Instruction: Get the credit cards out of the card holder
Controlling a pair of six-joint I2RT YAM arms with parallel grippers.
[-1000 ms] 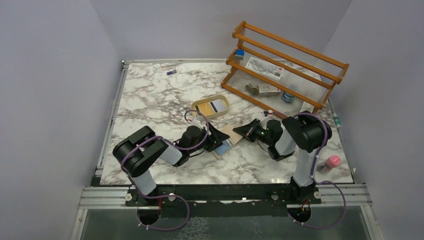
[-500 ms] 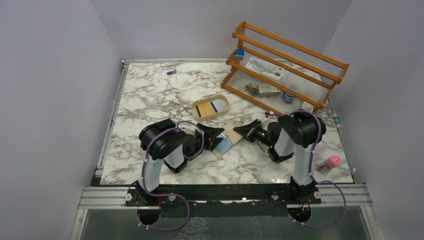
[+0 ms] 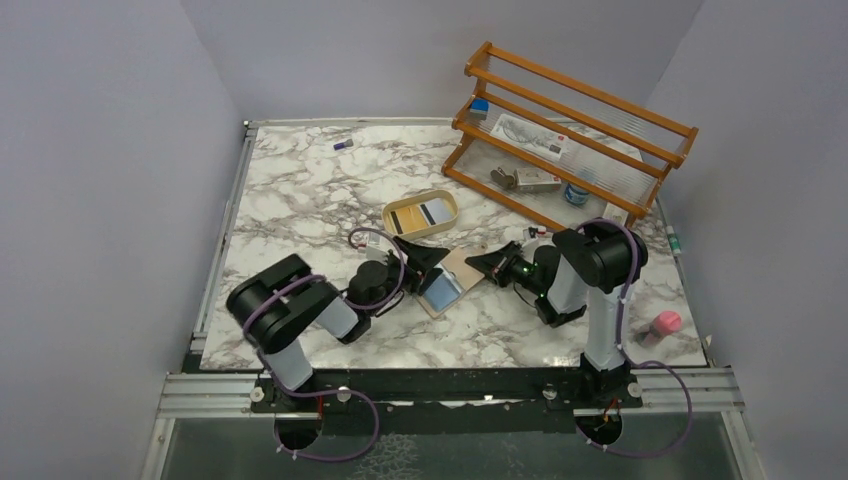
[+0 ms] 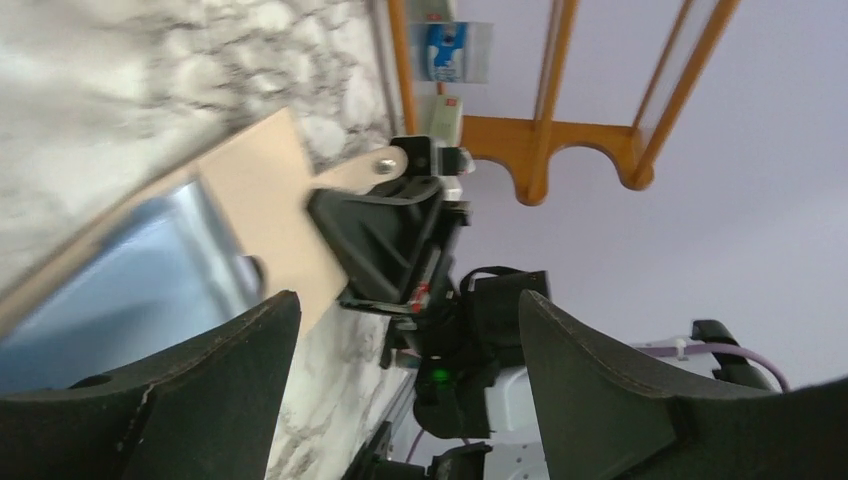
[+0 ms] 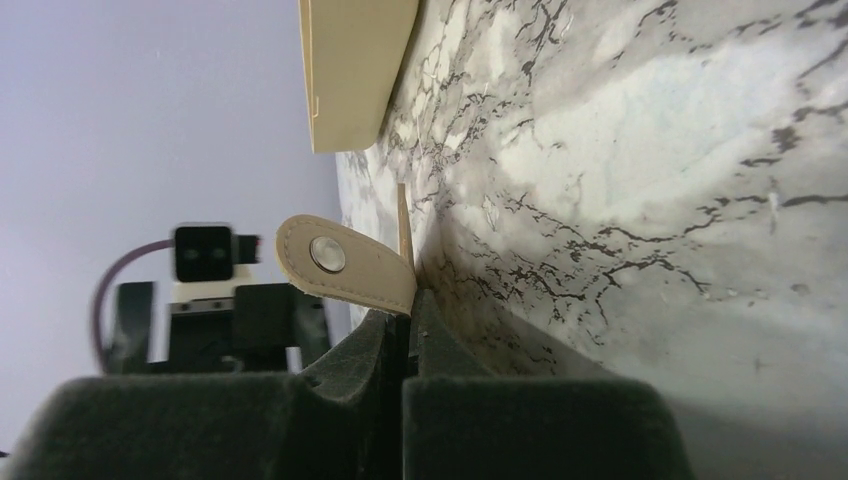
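One blue card (image 3: 440, 290) on card holder (image 3: 461, 265), R jaws gripping edge.

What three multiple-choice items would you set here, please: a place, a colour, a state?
1. Where is the card holder? A. on the table between left gripper and right gripper B. in the air C. off the table
2. The credit card showing in it is: A. red B. pale blue C. green
3. The right gripper is: A. wide open B. out of view C. shut on the card holder
Answers: 1 A, top view shows it between them; 2 B, blue shows in the open holder; 3 C, its wrist view shows it pinching the edge.
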